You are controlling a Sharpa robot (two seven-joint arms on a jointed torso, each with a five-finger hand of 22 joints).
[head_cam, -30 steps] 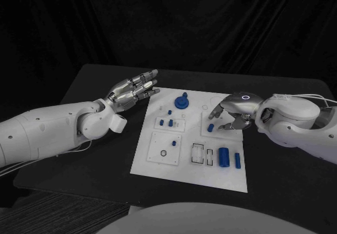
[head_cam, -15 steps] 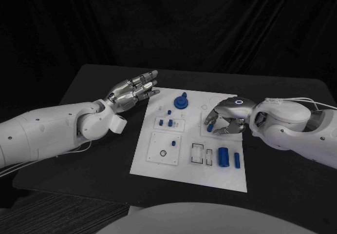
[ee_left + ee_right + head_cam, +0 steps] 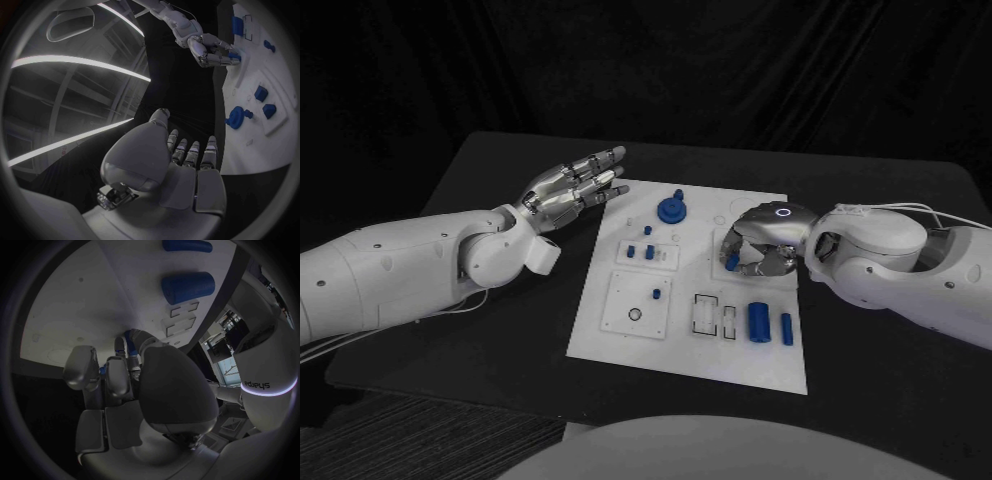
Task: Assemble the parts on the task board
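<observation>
Gripping small blue peg (image 3: pixel 731 261), silver right hand (image 3: pixel 759 240)

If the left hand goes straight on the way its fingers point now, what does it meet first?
Probably nothing: the silver left hand hangs open beside the white task board, fingers pointing past its far corner over bare black table. Its height is unclear.

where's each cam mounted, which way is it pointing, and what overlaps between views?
Head: on the robot's head, facing down at the task board; left hand and right hand show.
Left wrist: behind the left hand, facing across the board's edge.
Right wrist: behind the right hand, facing the board.
Shared: left wrist view also catches the right hand over a small blue part.
</observation>
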